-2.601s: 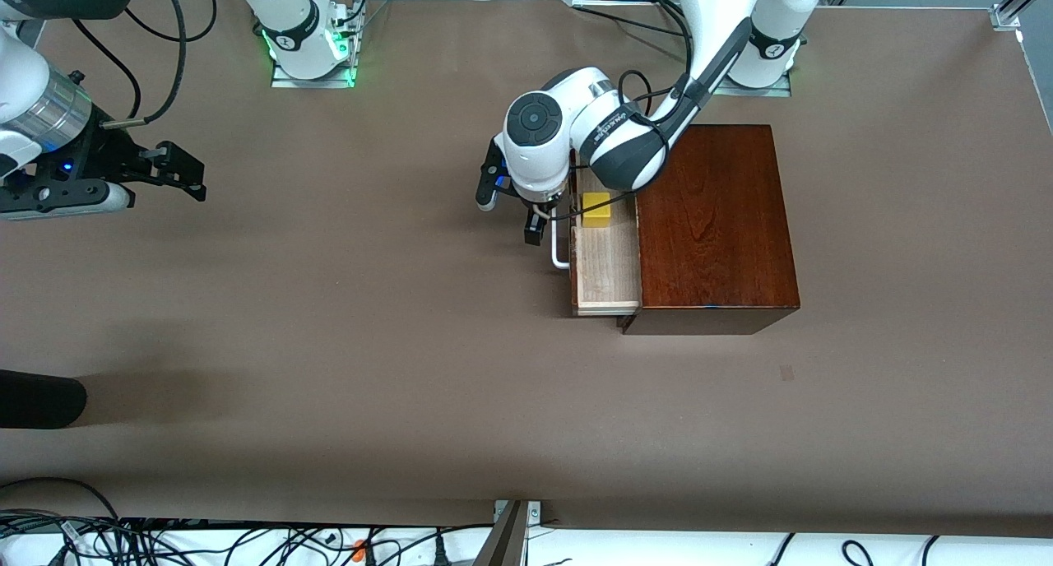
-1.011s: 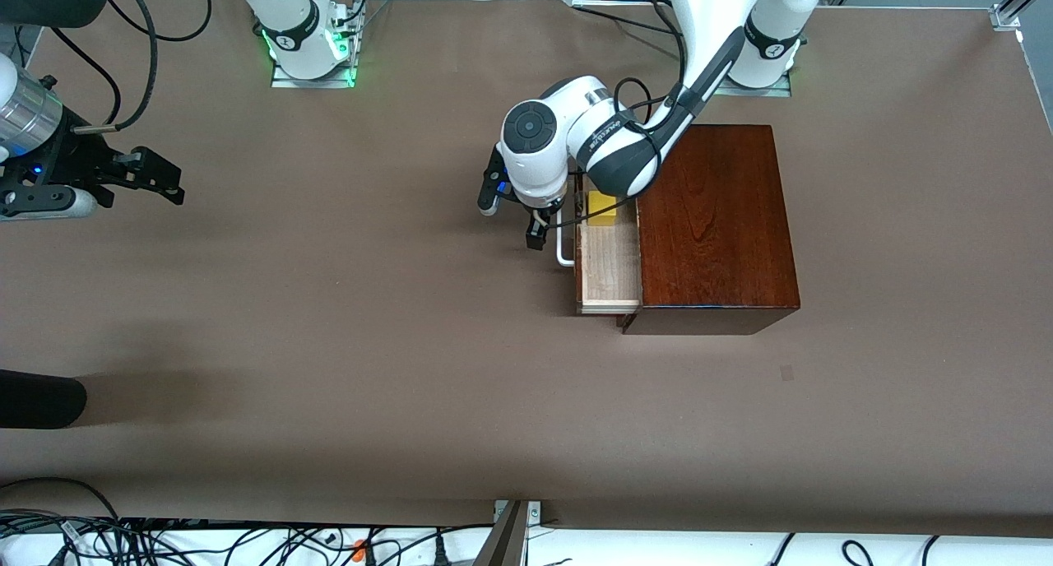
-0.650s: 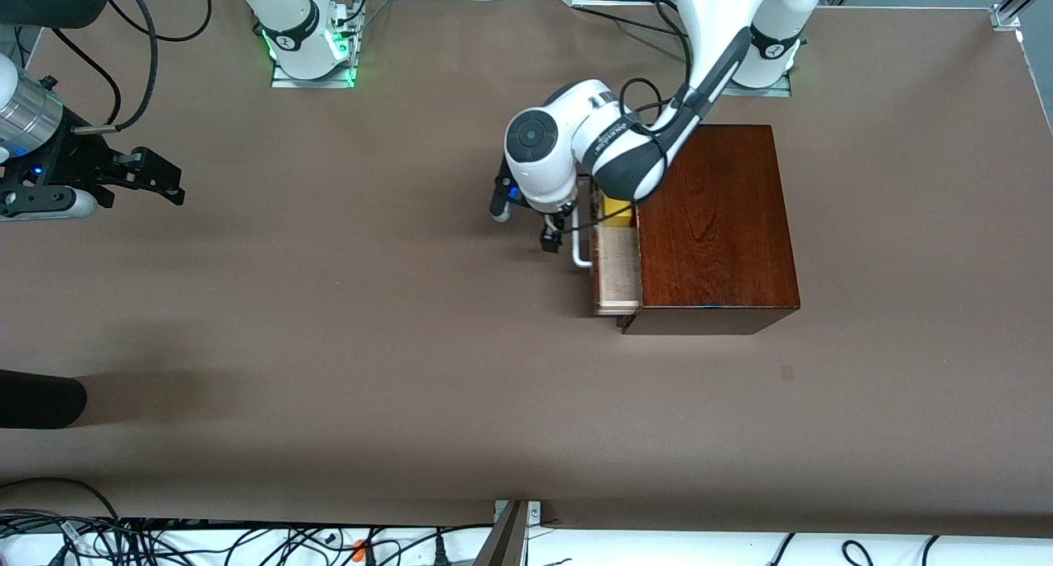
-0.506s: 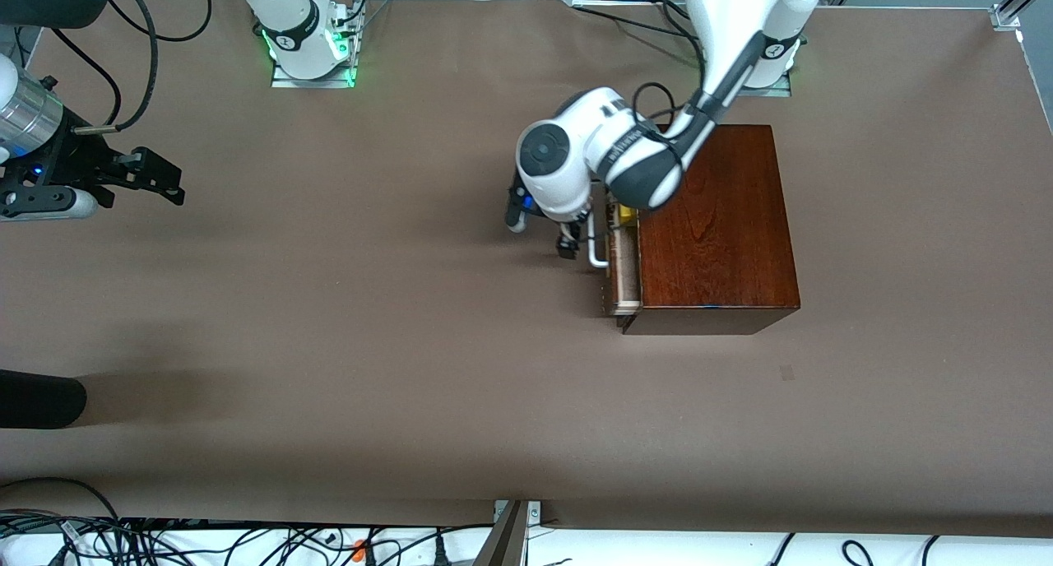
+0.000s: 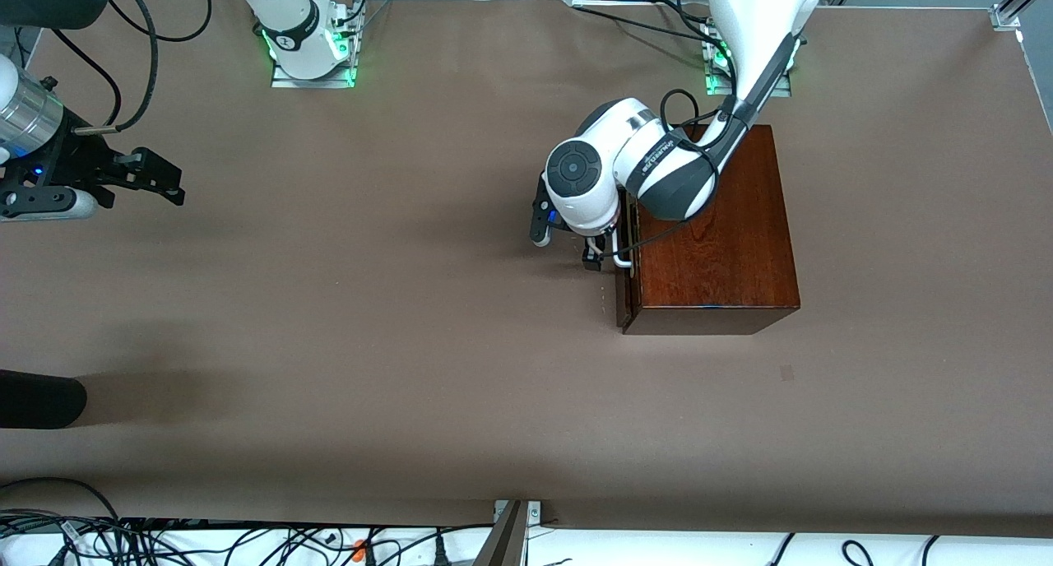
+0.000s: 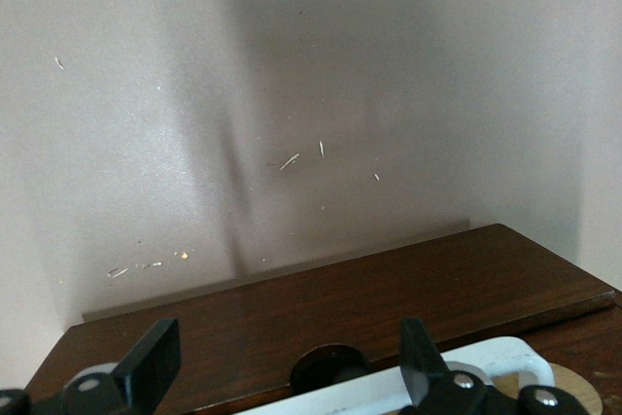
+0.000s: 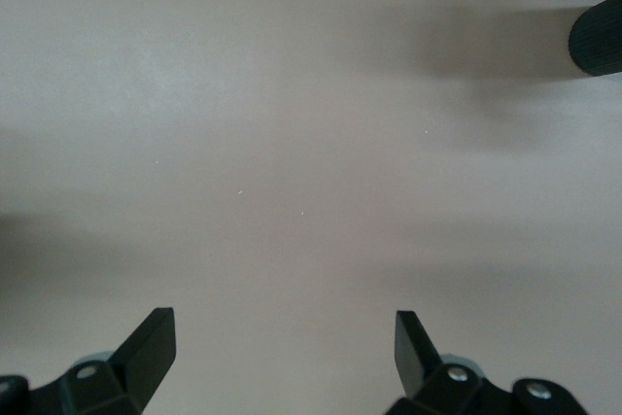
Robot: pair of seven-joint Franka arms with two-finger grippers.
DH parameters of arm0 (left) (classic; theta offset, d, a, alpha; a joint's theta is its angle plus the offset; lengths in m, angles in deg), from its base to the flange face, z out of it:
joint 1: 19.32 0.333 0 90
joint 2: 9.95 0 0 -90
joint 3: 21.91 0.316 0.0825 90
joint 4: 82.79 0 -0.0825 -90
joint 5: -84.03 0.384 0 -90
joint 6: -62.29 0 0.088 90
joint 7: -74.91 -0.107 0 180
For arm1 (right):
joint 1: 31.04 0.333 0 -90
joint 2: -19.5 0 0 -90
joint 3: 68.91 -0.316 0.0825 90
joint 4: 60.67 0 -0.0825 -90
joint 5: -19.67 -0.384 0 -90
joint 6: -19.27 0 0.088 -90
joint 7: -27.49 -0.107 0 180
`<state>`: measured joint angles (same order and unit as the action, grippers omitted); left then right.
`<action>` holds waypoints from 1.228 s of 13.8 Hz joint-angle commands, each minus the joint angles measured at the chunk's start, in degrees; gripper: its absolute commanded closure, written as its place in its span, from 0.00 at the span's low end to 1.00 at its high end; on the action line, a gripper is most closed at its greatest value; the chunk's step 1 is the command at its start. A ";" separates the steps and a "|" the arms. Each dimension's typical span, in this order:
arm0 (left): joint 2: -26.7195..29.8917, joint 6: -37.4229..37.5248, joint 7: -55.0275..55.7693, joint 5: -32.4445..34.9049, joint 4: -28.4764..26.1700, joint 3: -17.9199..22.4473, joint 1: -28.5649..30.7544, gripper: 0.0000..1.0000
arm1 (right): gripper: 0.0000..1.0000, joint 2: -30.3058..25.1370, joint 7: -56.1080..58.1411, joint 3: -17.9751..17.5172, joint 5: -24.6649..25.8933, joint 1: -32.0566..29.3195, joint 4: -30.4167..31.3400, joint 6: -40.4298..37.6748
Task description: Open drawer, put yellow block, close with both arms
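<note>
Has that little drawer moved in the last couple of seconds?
Yes. The drawer has slid into the wooden box and looks nearly shut, with the left gripper at its white handle.

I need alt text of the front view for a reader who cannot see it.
The left end effector, fingers open, is at the white handle of the drawer, now pushed into the dark wooden box. The right end effector, open, waits above the brown table at the right arm's end.
</note>
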<state>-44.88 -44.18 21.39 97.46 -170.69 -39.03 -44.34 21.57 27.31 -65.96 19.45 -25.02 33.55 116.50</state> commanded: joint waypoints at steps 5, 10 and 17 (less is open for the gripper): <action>12.05 6.43 12.00 -8.33 -0.43 -1.43 0.14 0.00 | 0.00 0.66 0.00 -0.14 -0.66 -0.84 -1.42 -0.64; 18.49 19.17 24.23 -8.33 5.36 -1.25 7.51 0.00 | 0.00 0.66 0.00 -0.14 -0.66 -0.84 -1.42 -0.64; 19.73 29.54 25.92 -8.16 14.07 -1.16 20.35 0.00 | 0.00 0.66 0.00 -0.14 -0.75 -0.84 -1.42 -0.64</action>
<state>-25.04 -18.36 45.81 90.31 -159.71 -39.60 -26.42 21.65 27.31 -65.79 19.45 -25.24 33.50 116.50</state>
